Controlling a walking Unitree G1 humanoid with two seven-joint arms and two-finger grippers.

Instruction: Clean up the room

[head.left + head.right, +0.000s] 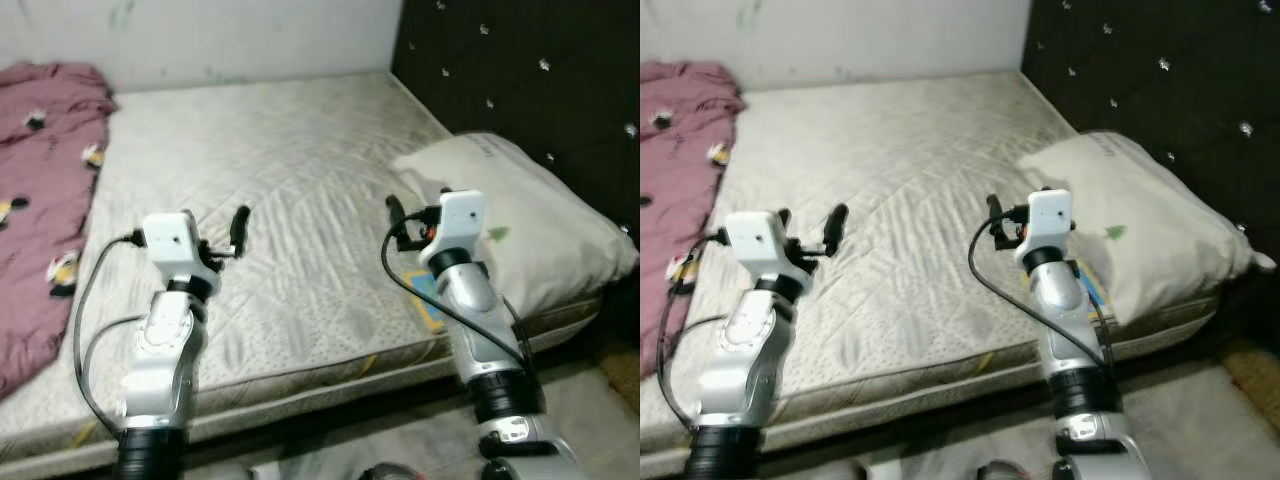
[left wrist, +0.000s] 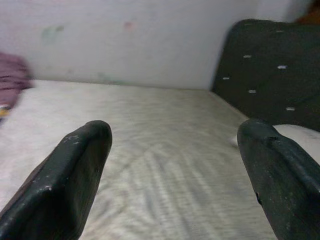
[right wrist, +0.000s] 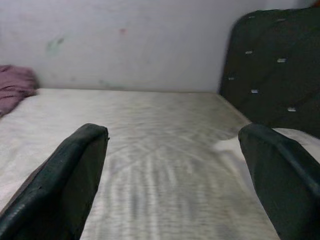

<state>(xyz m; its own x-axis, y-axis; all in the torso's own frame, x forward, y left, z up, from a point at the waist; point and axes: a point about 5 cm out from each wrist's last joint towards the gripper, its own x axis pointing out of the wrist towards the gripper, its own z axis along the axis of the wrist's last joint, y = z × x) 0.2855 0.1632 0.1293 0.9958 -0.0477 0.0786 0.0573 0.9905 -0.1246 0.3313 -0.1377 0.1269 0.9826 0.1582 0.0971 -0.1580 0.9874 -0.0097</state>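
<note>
Pale quilted fabric covers the bare mattress point(image 1: 300, 200), which is bounded by a white wall point(image 1: 220, 35) at the far side and a black tufted headboard point(image 1: 520, 80) on the robot's right. A cream pillow point(image 1: 540, 220) is laid at the headboard end, near the front edge of the mattress, and bears a small green mark on its upper face. A maroon blanket point(image 1: 40, 180) with small printed figures is bunched along the left side of the mattress and hangs over its near left part. A blue and yellow label point(image 1: 428, 297) is seen on the mattress just beside the pillow's near corner, partly hidden by the right arm. Both silver arms are raised over the front edge of the mattress. The left gripper point(image 1: 215, 228) is held above the mattress towards the blanket side, well apart from the blanket itself; its fingers point(image 2: 70, 180) are spread wide and nothing is held between them. The right gripper point(image 1: 1012, 222) is held just beside the pillow's inner edge; its fingers point(image 3: 280, 185) are likewise spread wide and nothing is gripped. In the wrist views, open mattress is seen between each pair of fingers, with the wall and headboard beyond. A grey floor point(image 1: 590, 420) is visible below the bed.
</note>
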